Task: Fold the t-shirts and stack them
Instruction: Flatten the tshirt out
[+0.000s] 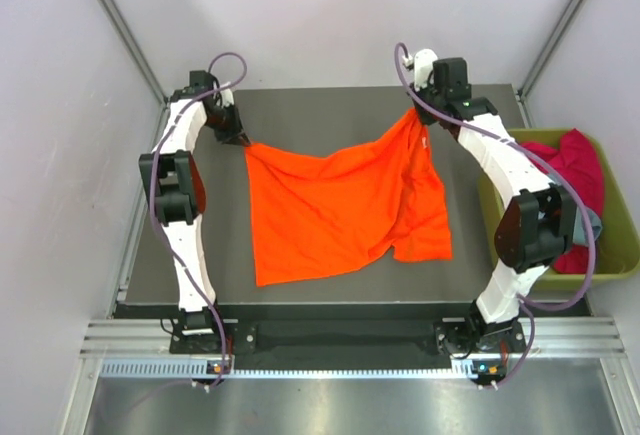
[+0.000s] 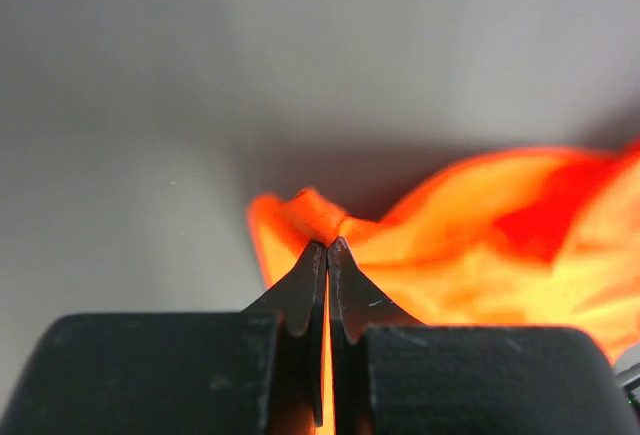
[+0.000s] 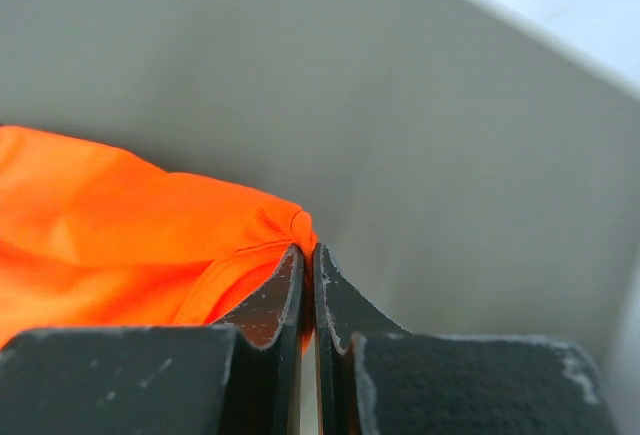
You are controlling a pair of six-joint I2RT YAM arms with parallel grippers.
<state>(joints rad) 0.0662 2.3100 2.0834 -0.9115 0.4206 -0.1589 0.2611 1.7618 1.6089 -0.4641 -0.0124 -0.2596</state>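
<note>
End effectors (image 2: 327, 246) (image 3: 308, 248) pinch orange t-shirt (image 1: 330, 210); seemingly corners.

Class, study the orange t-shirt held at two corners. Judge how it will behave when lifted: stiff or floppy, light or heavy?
Probably floppy: the orange t-shirt sags and creases between its pinched corners. Likely light: the left gripper and right gripper hold it by small pinches. It might slip: each grip catches little cloth.

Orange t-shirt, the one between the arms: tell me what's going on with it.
The left arm and the right arm each have their jaws shut on a far corner of the orange t-shirt. The rest of it lies spread and rumpled on the table. No fold shows yet. A magenta-red shirt sits in the olive-green bin.
</note>
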